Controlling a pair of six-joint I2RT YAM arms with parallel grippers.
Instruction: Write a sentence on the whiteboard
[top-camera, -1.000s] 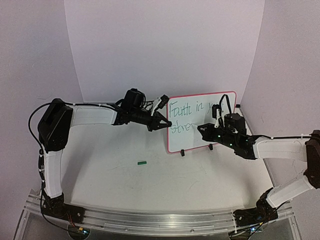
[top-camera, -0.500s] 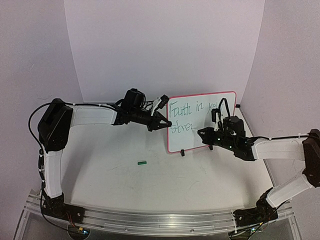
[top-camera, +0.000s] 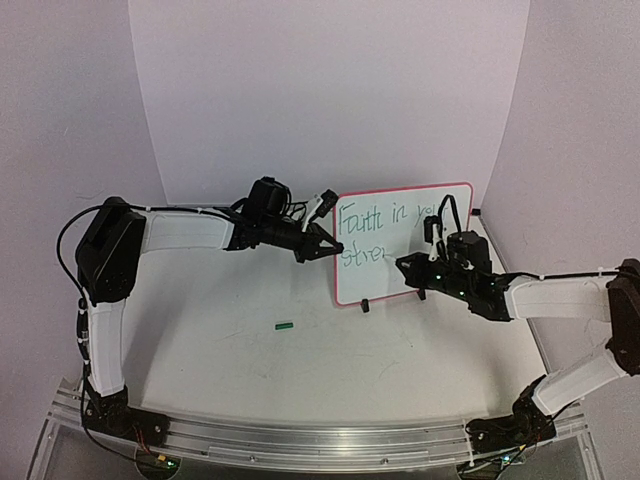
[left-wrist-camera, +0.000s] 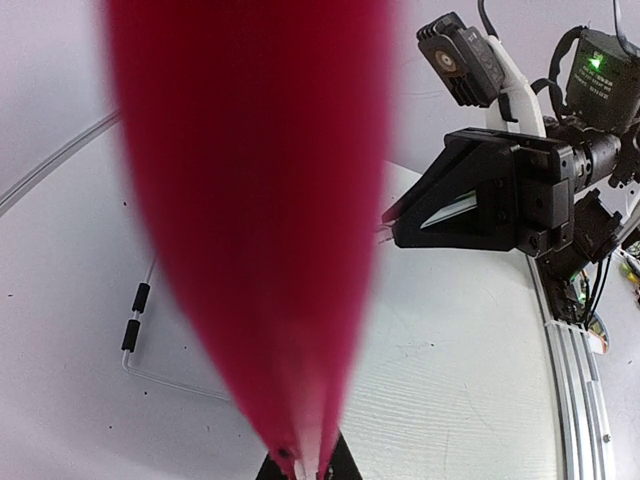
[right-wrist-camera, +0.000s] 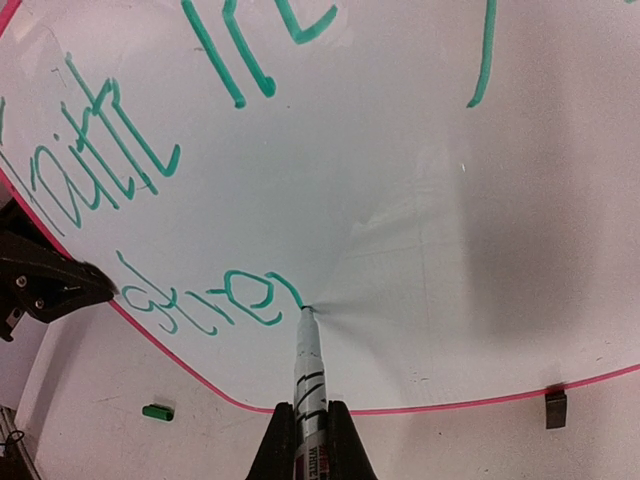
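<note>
**Right wrist view: lower line part-written, marker tip on the board**

The thin green handwritten sentence (right-wrist-camera: 245, 297) is only partly done. Its upper line reads "Faith in". A further word starts "yo" in the top external view, and the right arm hides the rest of it. The lower line reads "stre" so far. That looks like an unfinished word, so several letters are judged left to write, and bare white surface lies to its right for them.

The lettering sits on the small rectangular whiteboard (top-camera: 395, 283) with a red-pink rim and rounded corners. It stands upright on two black feet right of centre on the white desk (top-camera: 250, 350), facing the arms.

The pale marker with dark bands (right-wrist-camera: 308, 365) touches the whiteboard with its tip at the end of the "e". The right end effector (right-wrist-camera: 311, 435) is clamped narrowly on the marker's barrel. The right arm reaches in low from the right, its forearm nearly level and its wrist aimed at the lower middle of the whiteboard.

The left end effector (top-camera: 328, 247) is pinched on the whiteboard's left rim, which shows as a red blur between its fingers in the left wrist view. The left arm stretches across from the left with its forearm level.

A small green piece (top-camera: 285, 324), probably the marker's cap, lies on the desk apart from both arms.
</note>
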